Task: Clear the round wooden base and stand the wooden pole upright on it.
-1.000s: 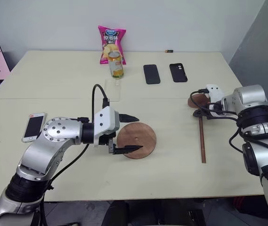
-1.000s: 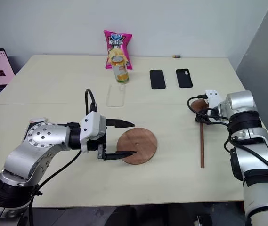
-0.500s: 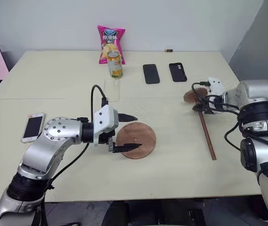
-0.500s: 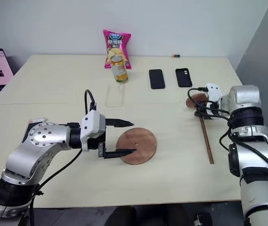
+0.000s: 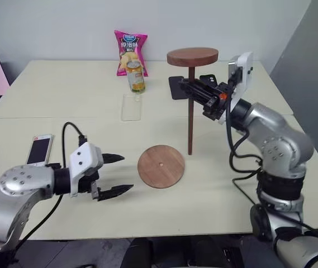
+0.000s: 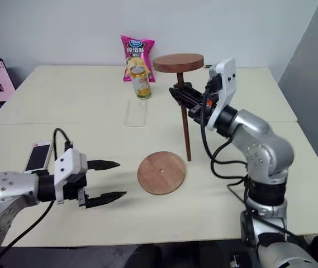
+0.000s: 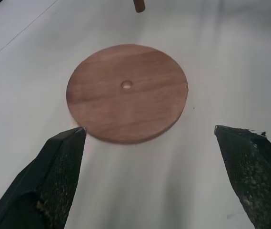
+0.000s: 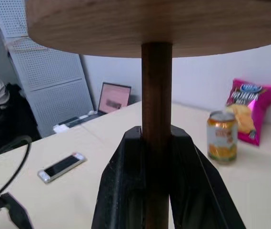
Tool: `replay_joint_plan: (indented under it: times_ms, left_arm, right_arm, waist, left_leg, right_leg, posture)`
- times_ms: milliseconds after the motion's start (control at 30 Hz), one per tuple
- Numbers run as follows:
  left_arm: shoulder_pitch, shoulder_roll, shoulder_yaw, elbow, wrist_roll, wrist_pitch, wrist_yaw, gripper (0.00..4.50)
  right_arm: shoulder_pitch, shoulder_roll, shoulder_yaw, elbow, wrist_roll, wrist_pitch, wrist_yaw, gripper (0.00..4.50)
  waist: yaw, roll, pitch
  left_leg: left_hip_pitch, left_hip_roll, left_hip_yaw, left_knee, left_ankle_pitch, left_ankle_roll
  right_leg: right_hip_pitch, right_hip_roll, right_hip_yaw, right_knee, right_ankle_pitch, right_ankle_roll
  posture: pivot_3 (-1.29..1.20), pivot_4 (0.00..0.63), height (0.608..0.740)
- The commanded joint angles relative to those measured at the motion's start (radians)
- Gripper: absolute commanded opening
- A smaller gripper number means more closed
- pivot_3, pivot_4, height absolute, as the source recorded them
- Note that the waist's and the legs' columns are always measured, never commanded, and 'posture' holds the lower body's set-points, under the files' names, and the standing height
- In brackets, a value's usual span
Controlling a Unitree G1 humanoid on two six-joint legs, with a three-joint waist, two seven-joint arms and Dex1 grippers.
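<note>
Right gripper (image 5: pixel 195 88) is clamped on the wooden pole (image 5: pixel 190 114) high on the shaft, just under its fixed top disc; pole hangs near-vertical, lower end well clear of the bench (image 5: pixel 259 195). Stiff, light hardwood by the look, top-heavy with that disc, and smooth, so it may swivel in a narrow pinch; I'd keep the grip high. The round wooden base (image 5: pixel 161 166) lies bare, below and inboard of that gripper, centre hole showing. Left gripper (image 5: pixel 114 175) hangs spread wide and empty, base just ahead of it. Room around the base is open; can (image 5: pixel 137 77), chip bag (image 5: pixel 130 51) and phones (image 5: pixel 40 149) sit well apart.
</note>
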Motion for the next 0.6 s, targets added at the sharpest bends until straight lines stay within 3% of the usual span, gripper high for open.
replay_joint_plan:
  times_ms: [33, 300, 600]
  left_arm:
    - [0.042, 0.007, 0.047, -0.049, 0.012, -0.048, 0.002, 4.50]
    - [0.017, -0.021, 0.011, -0.037, -0.005, -0.055, 0.025, 4.50]
    - [0.021, -0.007, -0.015, 0.018, 0.033, -0.096, 0.002, 4.50]
  right_arm:
    - [0.051, 0.060, 0.079, -0.039, -0.024, -0.197, 0.023, 0.26]
    - [0.177, 0.117, 0.274, 0.028, -0.094, -0.443, 0.113, 0.26]
    - [0.204, 0.137, 0.347, 0.128, -0.157, -0.607, 0.135, 0.26]
  waist:
    - [-0.005, 0.000, 0.000]
    - [-0.008, 0.000, 0.000]
    - [-0.007, 0.000, 0.000]
  left_leg:
    - [0.000, 0.000, 0.000, -0.001, 0.000, 0.000]
    - [0.001, 0.001, -0.001, -0.001, 0.000, 0.000]
    - [0.001, 0.001, -0.001, -0.001, 0.000, 0.000]
  right_leg:
    - [0.000, 0.000, 0.000, 0.000, 0.000, 0.000]
    - [0.000, 0.001, 0.000, 0.001, 0.000, 0.000]
    - [0.001, 0.001, -0.001, 0.001, 0.000, 0.000]
  posture:
    - [0.00, 0.150, 0.740]
    - [0.00, 0.150, 0.740]
    - [0.00, 0.150, 0.740]
